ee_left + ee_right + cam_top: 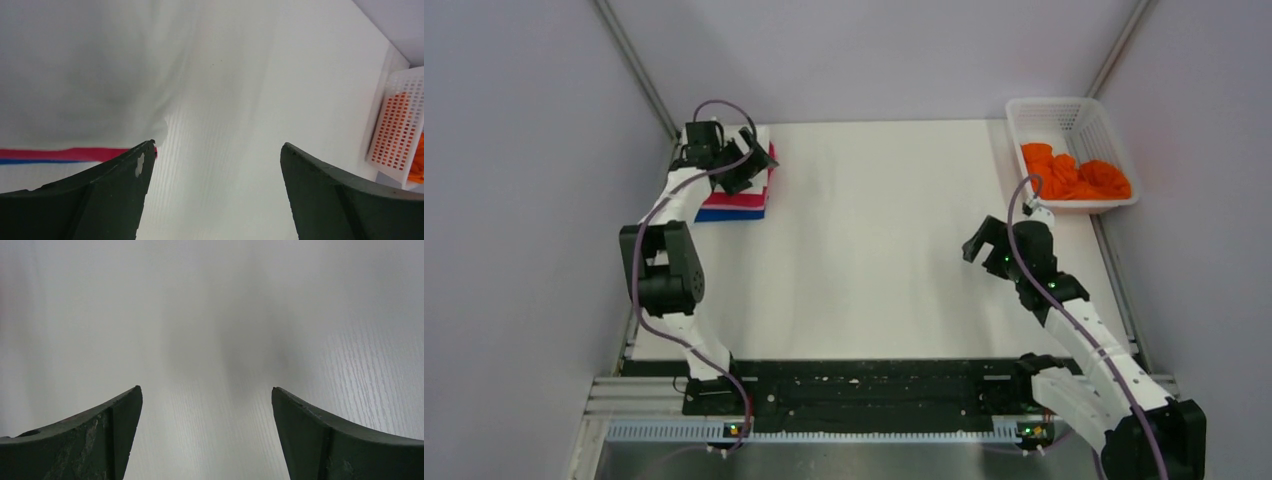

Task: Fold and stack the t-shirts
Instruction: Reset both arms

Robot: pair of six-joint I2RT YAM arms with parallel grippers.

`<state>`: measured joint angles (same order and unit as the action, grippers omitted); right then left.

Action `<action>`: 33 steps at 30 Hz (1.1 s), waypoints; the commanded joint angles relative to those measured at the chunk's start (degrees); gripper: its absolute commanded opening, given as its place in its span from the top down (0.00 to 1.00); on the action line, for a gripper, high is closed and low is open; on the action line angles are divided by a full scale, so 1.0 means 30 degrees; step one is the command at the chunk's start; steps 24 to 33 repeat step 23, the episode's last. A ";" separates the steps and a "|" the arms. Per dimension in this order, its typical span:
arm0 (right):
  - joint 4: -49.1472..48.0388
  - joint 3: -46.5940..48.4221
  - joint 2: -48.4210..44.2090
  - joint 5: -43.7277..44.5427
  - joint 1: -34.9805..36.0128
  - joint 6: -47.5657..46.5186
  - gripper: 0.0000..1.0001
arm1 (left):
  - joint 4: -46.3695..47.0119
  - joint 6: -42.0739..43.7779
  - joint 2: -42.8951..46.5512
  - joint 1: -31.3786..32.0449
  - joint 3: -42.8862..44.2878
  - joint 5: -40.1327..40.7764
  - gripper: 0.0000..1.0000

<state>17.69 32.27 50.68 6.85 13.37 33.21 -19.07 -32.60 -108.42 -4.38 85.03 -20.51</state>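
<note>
A stack of folded t-shirts lies at the table's far left: a white one [757, 150] on top, a magenta one [742, 199] under it and a blue one [729, 214] at the bottom. My left gripper [754, 165] hovers over the stack's right edge, open and empty. In the left wrist view [217, 145] the white shirt [75, 75] fills the upper left, with the magenta [65, 152] and blue [30, 161] edges below. A crumpled orange t-shirt [1076, 177] lies in the basket. My right gripper [982, 250] is open and empty over bare table, as the right wrist view [205, 390] shows.
The white lattice basket [1064, 112] stands at the far right corner; it also shows in the left wrist view [400, 125]. The white table [874, 230] spans between stack and basket. Grey walls close in on three sides.
</note>
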 commanded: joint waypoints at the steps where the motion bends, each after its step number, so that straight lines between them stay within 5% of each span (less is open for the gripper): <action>1: 0.0146 0.0584 -0.1587 -0.0242 -0.0067 0.0065 0.01 | -0.0579 0.0887 0.5531 0.0490 -0.0945 0.0356 0.01; 7: 0.0553 -0.0208 -0.3804 -0.0474 -0.0084 -0.0260 0.01 | 0.0434 -0.0061 1.4856 0.2611 -0.9092 0.3793 0.01; 12: 0.0856 -0.1424 -0.5754 -0.0118 -0.0060 -0.0649 0.01 | -0.0367 -0.0955 1.8895 0.4528 -1.3564 0.5871 0.01; 19: 0.0755 -0.2602 -0.8357 0.0031 -0.0033 -0.0813 0.01 | -0.1915 -0.0826 2.0124 0.4918 -1.4278 0.8440 0.01; 33: 0.0778 -0.2639 -0.8686 0.0236 -0.0033 -0.0852 0.01 | -0.1906 -0.0752 2.0152 0.4918 -1.4395 0.8375 0.01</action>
